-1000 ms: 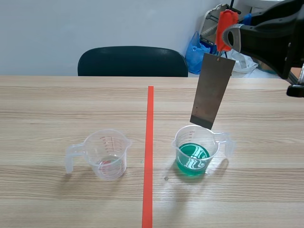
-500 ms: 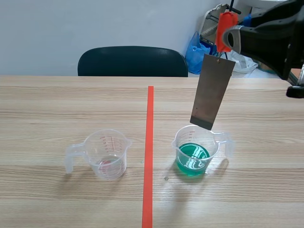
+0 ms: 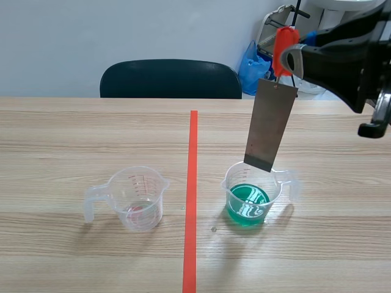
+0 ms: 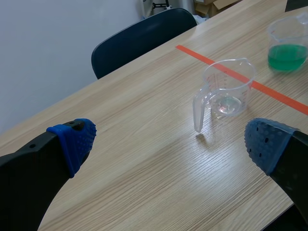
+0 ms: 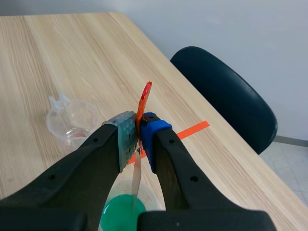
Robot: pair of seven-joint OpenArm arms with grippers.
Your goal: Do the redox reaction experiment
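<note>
Bright green liquid (image 3: 247, 204) sits in the clear plastic measuring cup (image 3: 276, 186) right of centre. The clear plastic cup at lower left (image 3: 137, 198) has red markings and a faint pink trace. A dull grey metal sheet (image 3: 270, 125) hangs from an orange-red clip (image 3: 282, 49). The table (image 3: 61, 140) is pale wood-grain. The left gripper (image 4: 171, 142) has blue dotted pads (image 4: 77, 139).

Left jaws parted wide above pale wooden counter (image 4: 144, 159). Ahead, between them, upright clear plastic measuring cup (image 4: 226, 89), almost empty. Past orange-red tape line (image 4: 274, 94), clear cup of green liquid (image 4: 288, 45). Dark chair (image 4: 144, 36) beyond counter.
</note>
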